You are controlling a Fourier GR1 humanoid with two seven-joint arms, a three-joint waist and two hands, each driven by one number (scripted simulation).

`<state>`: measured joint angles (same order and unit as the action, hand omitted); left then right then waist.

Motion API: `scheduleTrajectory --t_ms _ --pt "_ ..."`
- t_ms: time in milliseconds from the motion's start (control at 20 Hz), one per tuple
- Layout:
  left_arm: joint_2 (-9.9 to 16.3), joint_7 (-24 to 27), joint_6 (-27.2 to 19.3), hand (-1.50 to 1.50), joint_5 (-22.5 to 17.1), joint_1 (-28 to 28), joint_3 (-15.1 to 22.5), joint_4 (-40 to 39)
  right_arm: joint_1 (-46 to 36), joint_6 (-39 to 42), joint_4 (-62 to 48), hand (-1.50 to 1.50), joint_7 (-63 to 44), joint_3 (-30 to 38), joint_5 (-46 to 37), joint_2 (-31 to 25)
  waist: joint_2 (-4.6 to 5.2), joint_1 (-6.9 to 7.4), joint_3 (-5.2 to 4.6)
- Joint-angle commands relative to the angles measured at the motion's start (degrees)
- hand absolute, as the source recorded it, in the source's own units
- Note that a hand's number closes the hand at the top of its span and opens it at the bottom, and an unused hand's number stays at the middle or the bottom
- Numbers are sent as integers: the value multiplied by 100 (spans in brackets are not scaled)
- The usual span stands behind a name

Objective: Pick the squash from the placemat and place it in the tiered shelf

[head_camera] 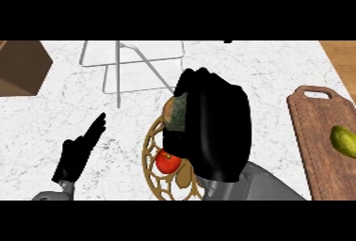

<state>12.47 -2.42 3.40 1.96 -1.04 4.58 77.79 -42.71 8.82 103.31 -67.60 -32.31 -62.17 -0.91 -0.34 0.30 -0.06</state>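
The squash (176,113), mottled green and tan, shows only as a strip at the left edge of my right hand (212,127), whose fingers are curled round it. Hand and squash hang over the far part of the round golden lattice placemat (153,155); most of the squash is hidden. The tiered shelf (132,61), a white wire frame, stands at the back of the counter, just beyond the hand's fingertips. My left hand (78,153) rests open at the lower left, fingers straight and pointing away, nothing in it.
A red tomato (167,162) lies on the placemat beside my right hand. A wooden cutting board (319,136) at the right edge carries a green fruit (343,140). A brown box (21,66) sits at the back left corner.
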Motion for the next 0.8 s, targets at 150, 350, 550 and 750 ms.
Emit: scheduleTrajectory --t_ms 150,350,550,750 --pt "-61 -43 -13 0 37 -310 -64 -197 -1441 236 -823 150 -763 1088 183 87 35 31 -3" --pt "-247 -194 -123 0 215 -67 252 222 -2257 -71 -2166 150 -219 1811 -38 88 55 142 -1" --pt "-65 2 21 0 85 -178 -17 17 -2809 -607 -3411 150 377 2348 -141 88 85 163 -2" --pt "-5 140 133 0 94 -59 -51 -84 -3159 -1053 -4484 150 895 2516 8 88 74 148 -1"
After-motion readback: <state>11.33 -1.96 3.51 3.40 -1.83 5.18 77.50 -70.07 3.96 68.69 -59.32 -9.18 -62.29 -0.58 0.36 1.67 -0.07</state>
